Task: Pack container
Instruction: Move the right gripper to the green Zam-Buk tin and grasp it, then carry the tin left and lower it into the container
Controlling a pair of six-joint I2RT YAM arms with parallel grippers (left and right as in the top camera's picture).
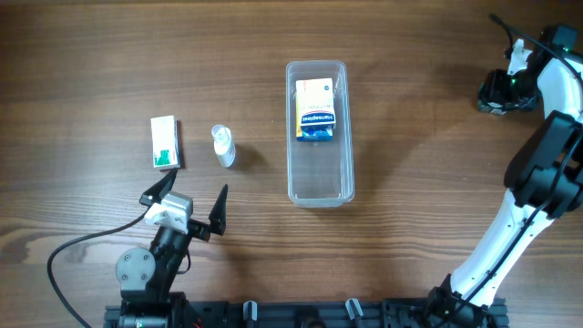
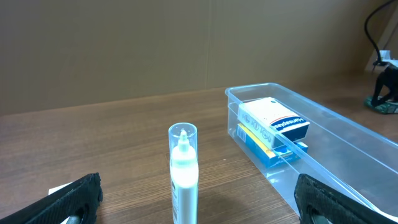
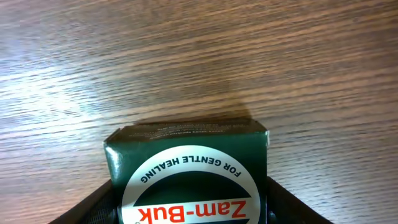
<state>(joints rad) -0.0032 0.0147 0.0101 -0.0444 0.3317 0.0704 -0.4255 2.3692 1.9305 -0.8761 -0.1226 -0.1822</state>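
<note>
Overhead: clear container [image 1: 318, 173] holds a blue-and-white box [image 1: 315, 105] at one end.

Brown wood-grain table [image 1: 410, 228] carrying, left to right: green-and-white box [image 1: 164, 143], small white bottle [image 1: 223, 147], clear container [image 1: 319, 178], each apart; dark green Zam-Buk box [image 3: 186, 162] far right, contact with surface unclear.

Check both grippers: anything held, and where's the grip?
Right gripper holds the dark green Zam-Buk box, fingers pressed on its two opposite side faces. Left gripper is open and empty, facing the small white bottle.
</note>
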